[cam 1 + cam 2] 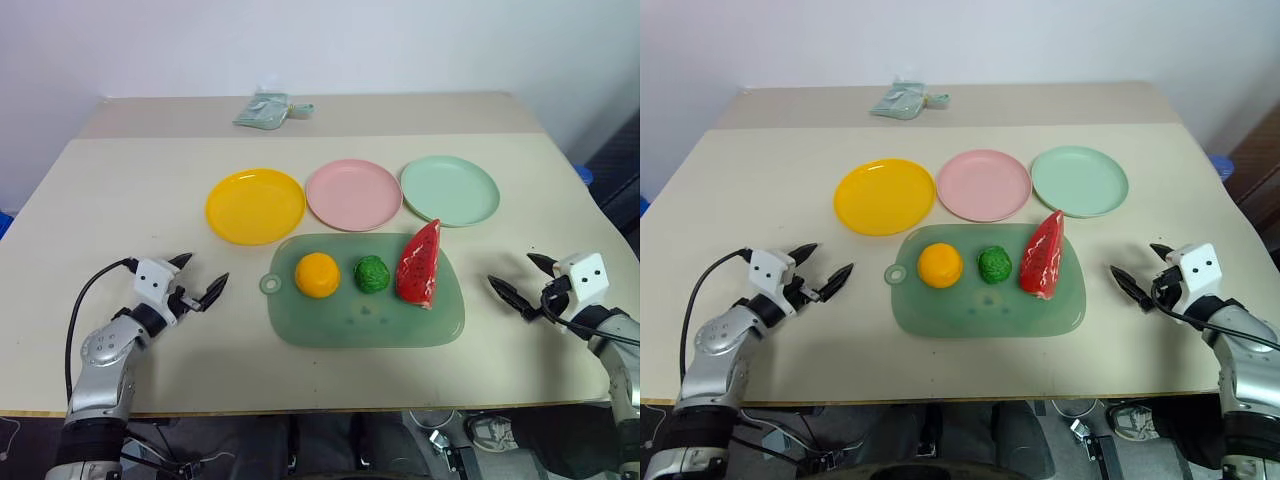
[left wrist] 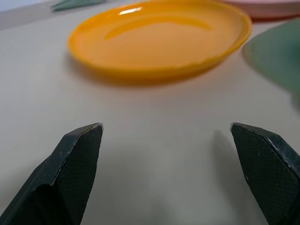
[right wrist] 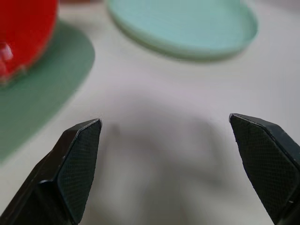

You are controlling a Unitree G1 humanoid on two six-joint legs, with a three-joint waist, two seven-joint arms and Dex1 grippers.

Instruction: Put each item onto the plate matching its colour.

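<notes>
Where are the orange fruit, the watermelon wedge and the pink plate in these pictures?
orange fruit [image 1: 317,274], left eye view, middle of its rounded top.
watermelon wedge [image 1: 419,266], left eye view, middle of its red flesh.
pink plate [image 1: 353,194], left eye view, bare middle of its dish.

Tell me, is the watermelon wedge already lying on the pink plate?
No, the watermelon wedge lies on the green cutting mat, while the pink plate behind it holds nothing.
</notes>
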